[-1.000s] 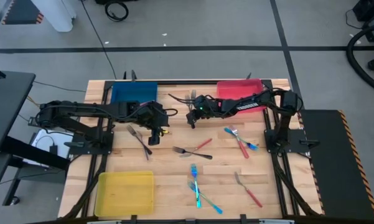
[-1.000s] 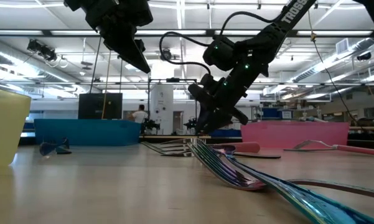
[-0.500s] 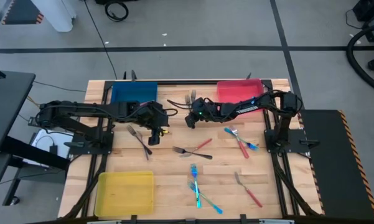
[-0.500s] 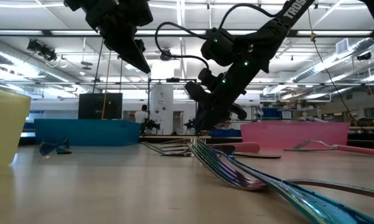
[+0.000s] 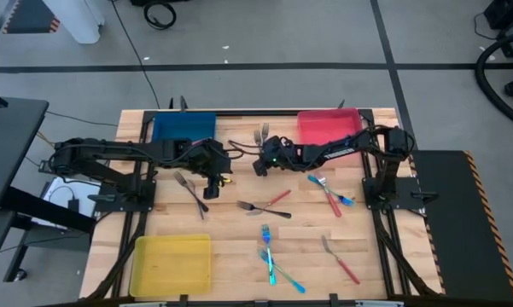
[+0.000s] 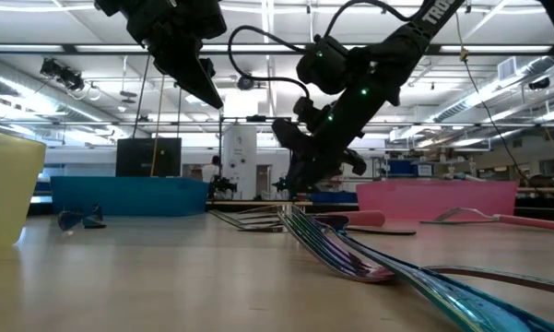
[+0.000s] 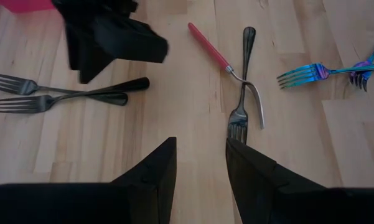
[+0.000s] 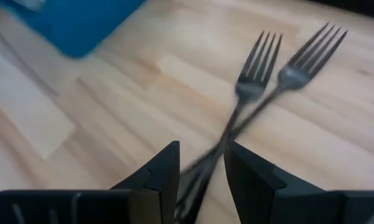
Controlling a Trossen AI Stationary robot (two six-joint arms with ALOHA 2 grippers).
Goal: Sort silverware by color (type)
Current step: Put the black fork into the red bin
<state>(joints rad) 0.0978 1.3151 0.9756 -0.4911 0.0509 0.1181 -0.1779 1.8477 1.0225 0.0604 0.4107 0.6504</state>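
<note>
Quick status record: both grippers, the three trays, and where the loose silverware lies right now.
right gripper: open, low over two crossed grey forks between the blue and red trays
left gripper: open, empty, beside two grey forks
blue tray: far left
red tray: far right
yellow tray: near left
table centre: grey fork crossing red-handled fork
near centre: blue forks
</note>
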